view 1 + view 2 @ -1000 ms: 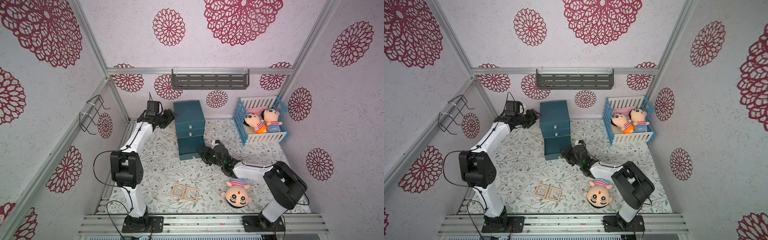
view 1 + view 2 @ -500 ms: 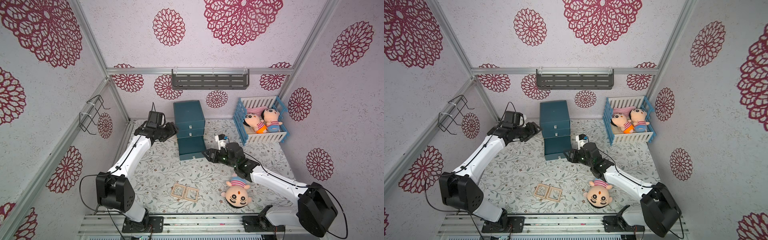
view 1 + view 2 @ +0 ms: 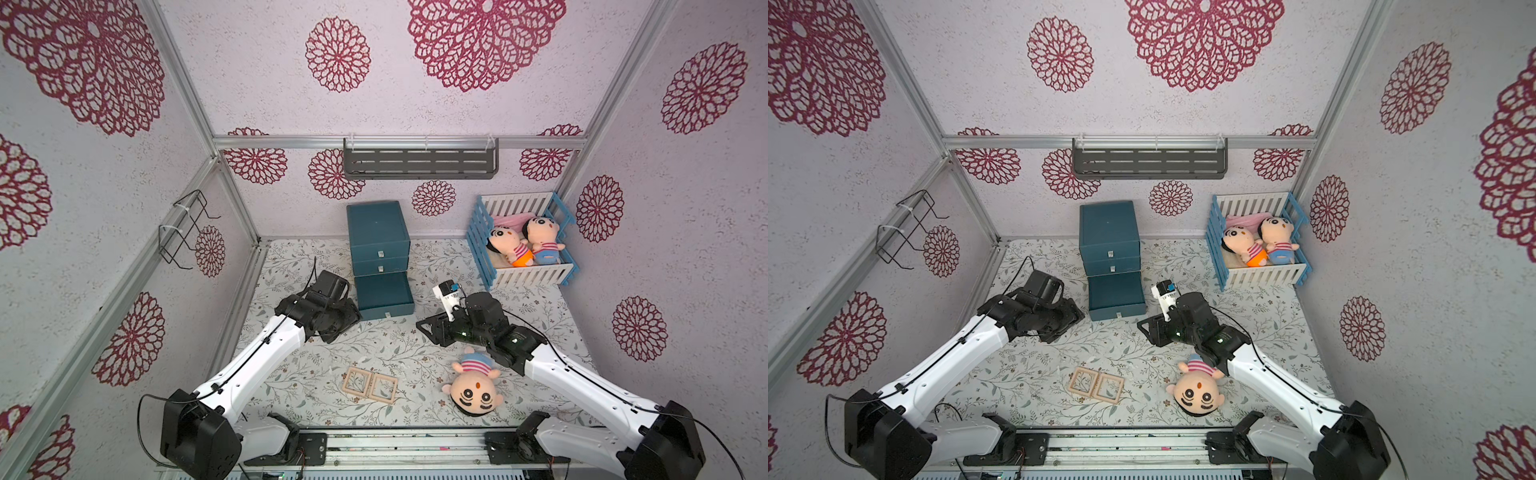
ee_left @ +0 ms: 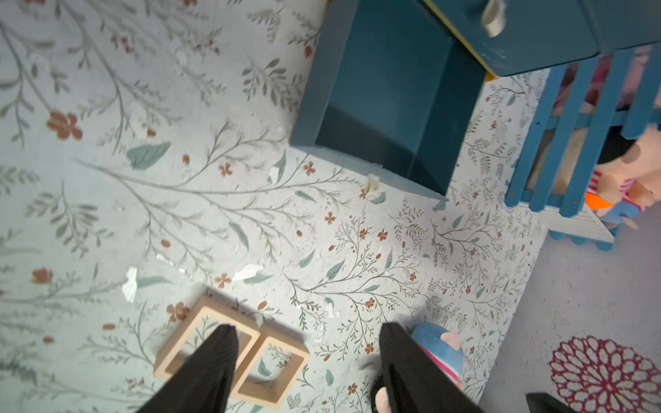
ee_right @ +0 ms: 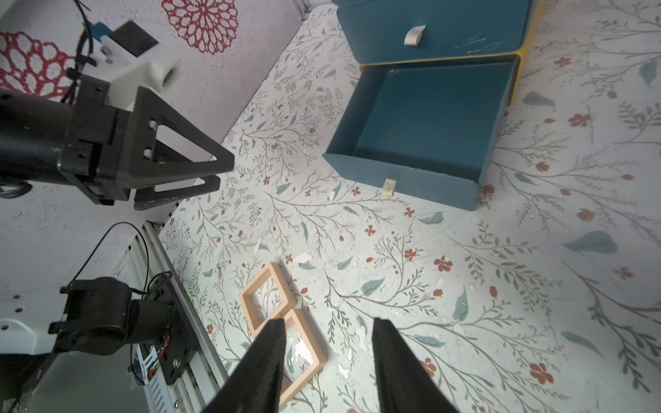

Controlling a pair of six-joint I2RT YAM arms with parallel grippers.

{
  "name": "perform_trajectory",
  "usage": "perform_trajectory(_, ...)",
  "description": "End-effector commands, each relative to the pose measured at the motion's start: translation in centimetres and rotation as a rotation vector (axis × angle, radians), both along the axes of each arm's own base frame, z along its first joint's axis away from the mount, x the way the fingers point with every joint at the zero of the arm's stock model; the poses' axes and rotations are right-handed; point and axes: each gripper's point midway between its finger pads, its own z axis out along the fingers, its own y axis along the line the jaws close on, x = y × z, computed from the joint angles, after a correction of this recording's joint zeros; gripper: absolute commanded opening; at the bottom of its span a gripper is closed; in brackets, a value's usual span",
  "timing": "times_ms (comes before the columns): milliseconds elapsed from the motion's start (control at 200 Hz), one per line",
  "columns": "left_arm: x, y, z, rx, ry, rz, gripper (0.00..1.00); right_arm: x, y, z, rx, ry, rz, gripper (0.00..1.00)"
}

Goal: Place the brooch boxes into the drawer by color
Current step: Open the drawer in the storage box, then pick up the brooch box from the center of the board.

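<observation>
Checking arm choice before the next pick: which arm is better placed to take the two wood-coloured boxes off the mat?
Left, probably. The wood-coloured boxes lie nearer the left arm; the doll lies between them and the right arm. Both jaws open, empty.

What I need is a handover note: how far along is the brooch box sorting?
Done: the bottom drawer is pulled open, empty inside. In hand: nothing; the left gripper and right gripper are open and empty. To do: the two wood-coloured boxes lie side by side on the mat. No grey or black boxes show; the upper drawers are shut.
</observation>
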Motion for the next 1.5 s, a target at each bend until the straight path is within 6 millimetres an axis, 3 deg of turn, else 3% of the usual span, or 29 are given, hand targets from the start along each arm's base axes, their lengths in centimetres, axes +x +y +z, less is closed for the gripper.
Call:
perform_trajectory(0, -2.7, 1.0, -1.5, 0.006, 0.121, 0.261, 0.74, -1.6, -0.3, 1.4, -0.034, -0.088, 0.088, 0.46)
perform_trajectory(220, -5.9, -0.8, -4.2, -0.042, 0.238, 0.464, 0.78, -3.5, -0.6, 2.1, -0.02, -0.132, 0.148, 0.45)
perform_trajectory(440, -9.1, -2.1, -6.8, 0.025, 0.377, 0.542, 0.87, -4.6, 0.1, 2.7, 0.06, -0.109, 0.173, 0.45)
perform_trajectory(615, -11.2, -2.4, -7.9, 0.063, 0.451, 0.594, 0.92, -6.2, 0.9, 1.7, 0.192, -0.027, 0.206, 0.45)
perform_trajectory(741, -12.1, -2.6, -8.9, 0.049, 0.467, 0.629, 0.92, -6.4, 0.9, 1.1, 0.213, -0.014, 0.197, 0.44)
perform_trajectory(981, -12.0, -2.3, -10.0, 0.09, 0.461, 0.649, 1.0, -6.9, 1.5, 0.3, 0.264, 0.036, 0.222, 0.43)
perform_trajectory(1191, -11.3, -2.9, -10.7, 0.107, 0.454, 0.658, 0.97, -7.7, 1.8, -0.5, 0.274, 0.067, 0.268, 0.43)
perform_trajectory(1496, -9.8, -2.0, -10.7, 0.156, 0.375, 0.72, 0.97, -8.3, 2.2, -1.0, 0.297, 0.087, 0.314, 0.4)
